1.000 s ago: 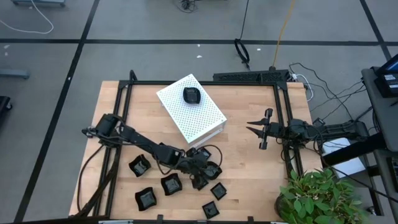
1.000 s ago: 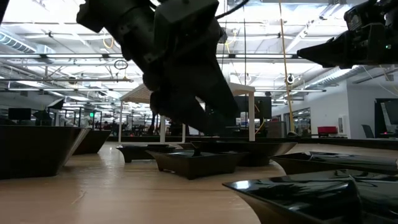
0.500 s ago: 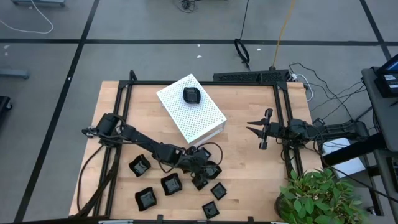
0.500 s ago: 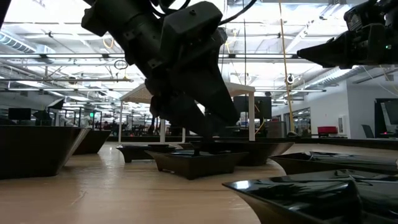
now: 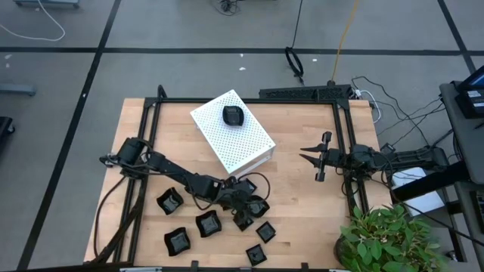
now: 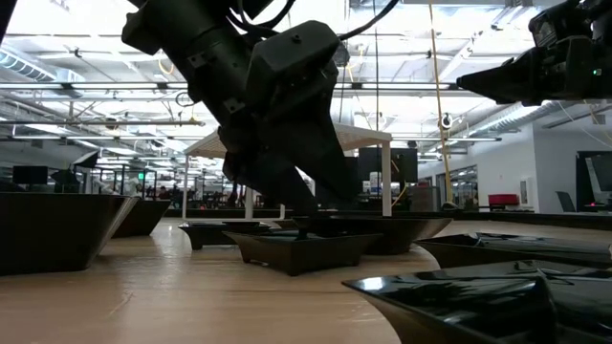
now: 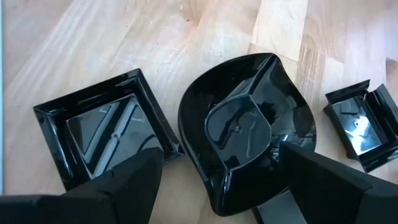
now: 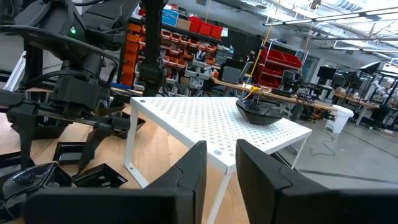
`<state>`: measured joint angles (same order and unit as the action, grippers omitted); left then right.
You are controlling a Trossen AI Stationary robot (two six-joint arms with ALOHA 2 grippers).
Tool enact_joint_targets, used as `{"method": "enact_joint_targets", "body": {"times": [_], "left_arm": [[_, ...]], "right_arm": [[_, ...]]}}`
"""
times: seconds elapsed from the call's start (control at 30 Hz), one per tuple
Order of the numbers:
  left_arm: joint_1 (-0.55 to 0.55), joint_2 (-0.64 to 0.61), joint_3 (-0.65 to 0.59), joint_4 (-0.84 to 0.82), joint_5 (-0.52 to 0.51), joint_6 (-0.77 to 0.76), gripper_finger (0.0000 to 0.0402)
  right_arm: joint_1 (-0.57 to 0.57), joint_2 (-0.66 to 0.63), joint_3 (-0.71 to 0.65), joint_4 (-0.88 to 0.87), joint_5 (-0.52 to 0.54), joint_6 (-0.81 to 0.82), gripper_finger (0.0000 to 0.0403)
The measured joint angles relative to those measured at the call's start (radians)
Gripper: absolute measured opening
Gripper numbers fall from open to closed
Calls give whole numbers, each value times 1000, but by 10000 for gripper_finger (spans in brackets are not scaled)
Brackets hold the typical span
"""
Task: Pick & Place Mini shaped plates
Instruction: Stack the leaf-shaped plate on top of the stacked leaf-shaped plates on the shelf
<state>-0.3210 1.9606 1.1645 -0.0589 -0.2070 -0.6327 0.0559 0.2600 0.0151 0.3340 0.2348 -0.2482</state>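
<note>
Closely, left claw (image 7: 214,186) wide open over rounded plate (image 7: 245,130), square plates (image 7: 102,130) flanking, white box (image 5: 231,131) behind.

My bench stands in a robotics lab set inside an open industrial hall. The wooden table (image 5: 302,196), ringed by a black metal frame (image 5: 344,151), sits on a grey concrete floor (image 5: 151,68) marked with dark lines, with cables (image 5: 401,113) trailing off its edge. Across the table I see long strip lights (image 6: 86,91) under a high ceiling with exposed ducts. Behind the white perforated box (image 8: 217,121), shelving stacked with red and orange storage bins (image 8: 202,28) lines the room, beside desks and monitors (image 8: 326,73).
</note>
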Motion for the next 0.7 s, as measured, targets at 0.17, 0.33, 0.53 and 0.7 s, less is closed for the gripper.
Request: {"method": "enact_joint_targets", "body": {"times": [0.17, 0.33, 0.53, 0.7], "left_arm": [[0, 0, 0, 1, -3, -4, 324], [-3, 0, 0, 1, -3, -5, 323], [-15, 0, 0, 2, 12, -5, 323], [-28, 0, 0, 2, 24, -2, 299]], "right_arm": [[0, 0, 0, -3, 0, 0, 73], [0, 0, 0, -3, 0, 0, 73], [0, 0, 0, -3, 0, 0, 73], [0, 0, 0, -3, 0, 0, 73]]}}
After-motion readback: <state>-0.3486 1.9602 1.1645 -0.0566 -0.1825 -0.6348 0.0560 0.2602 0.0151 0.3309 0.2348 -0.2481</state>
